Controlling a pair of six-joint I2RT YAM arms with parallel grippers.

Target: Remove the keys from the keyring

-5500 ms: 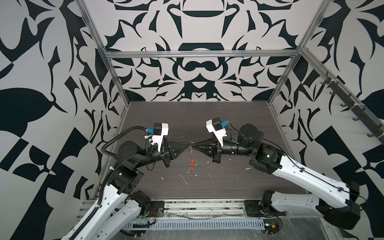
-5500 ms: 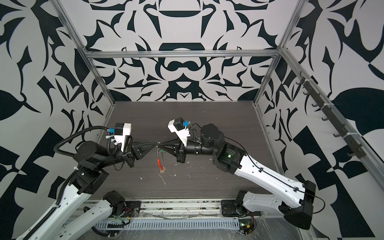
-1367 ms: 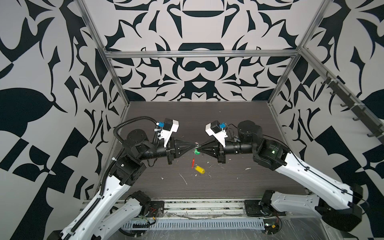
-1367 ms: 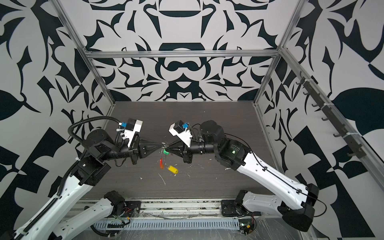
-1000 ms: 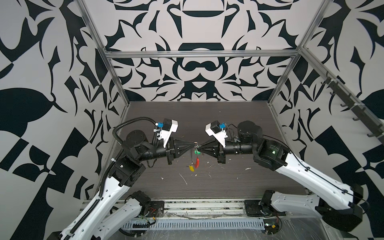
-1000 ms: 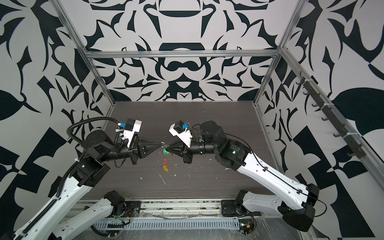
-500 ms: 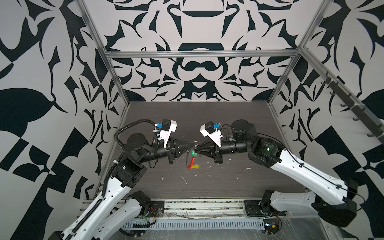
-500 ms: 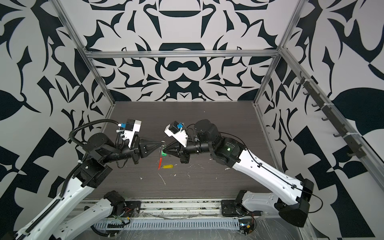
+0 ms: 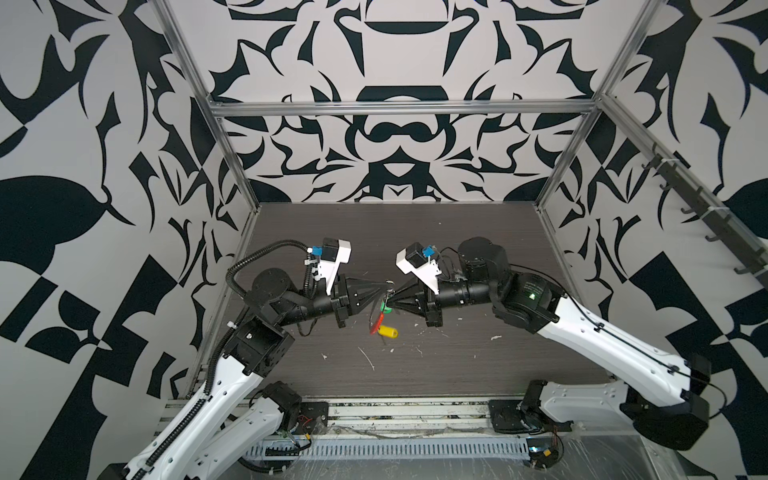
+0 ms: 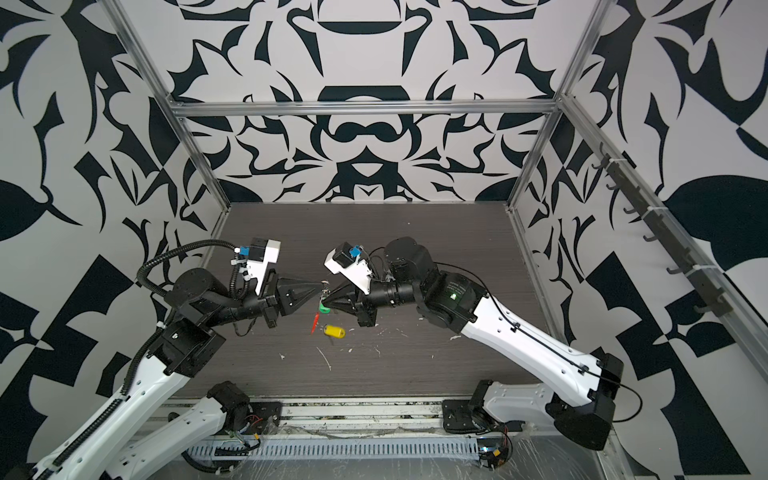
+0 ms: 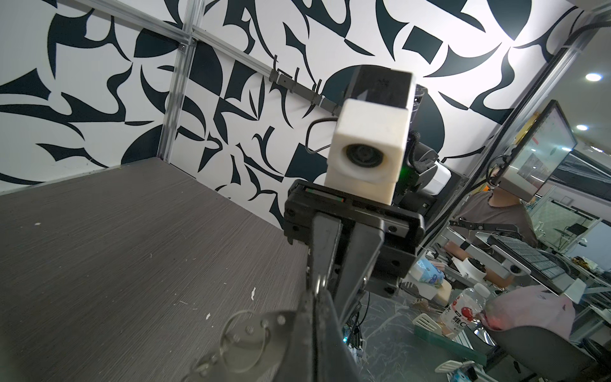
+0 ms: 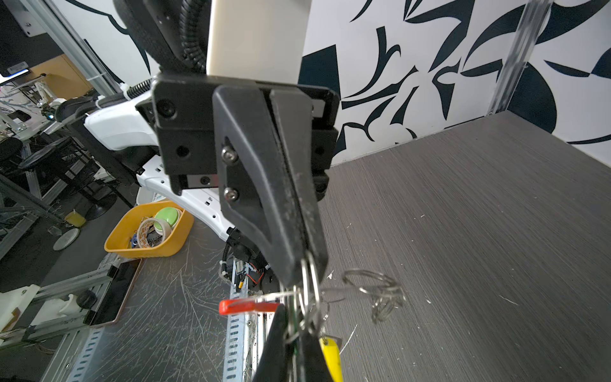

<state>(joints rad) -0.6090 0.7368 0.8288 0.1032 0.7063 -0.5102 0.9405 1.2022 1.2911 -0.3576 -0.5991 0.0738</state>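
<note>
We see left gripper (image 9: 382, 286) and right gripper (image 9: 392, 302) tip to tip, both pinched shut on silver rings (image 12: 309, 284); keyring (image 9: 377, 323), yellow key (image 9: 387, 331) hang below

A robotics lab: a test cell of aluminium framing (image 9: 399, 109) and patterned panels (image 9: 104, 124), with a monitor (image 11: 542, 148) and a seated operator (image 11: 492, 215) outside (plus a yellow bin (image 12: 125, 243) of tape rolls).

Green key (image 10: 323, 308); yellow key (image 10: 334, 331); keyring (image 10: 315, 323) sleeve red; table (image 10: 415, 249) seemingly woodgrain.
</note>
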